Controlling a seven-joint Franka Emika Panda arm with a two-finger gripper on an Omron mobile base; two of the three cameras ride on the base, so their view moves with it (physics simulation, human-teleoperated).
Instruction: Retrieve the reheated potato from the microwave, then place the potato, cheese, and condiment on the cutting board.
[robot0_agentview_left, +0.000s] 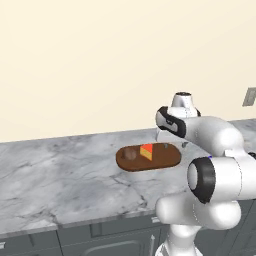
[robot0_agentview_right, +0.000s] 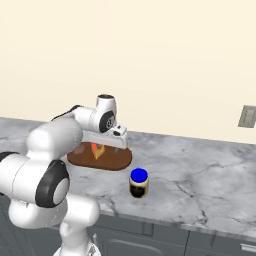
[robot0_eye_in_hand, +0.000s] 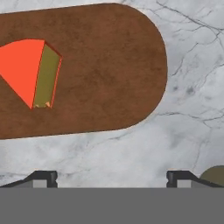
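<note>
The cutting board (robot0_agentview_left: 148, 157) lies flat on the grey marble counter (robot0_agentview_left: 60, 175) and serves as the reference landmark. The potato (robot0_agentview_left: 131, 154) rests on the board toward its left end in the left base view, with the cheese (robot0_agentview_left: 146, 151) just beside it nearer the board's middle. The condiment (robot0_agentview_right: 139, 183) stands upright on the counter, off the board, near its right end on the robot's side. The gripper (robot0_eye_in_hand: 112, 177) hangs above the counter beside the board's rounded right end, its fingers (robot0_eye_in_hand: 43, 178) spread wide apart with nothing between them.
</note>
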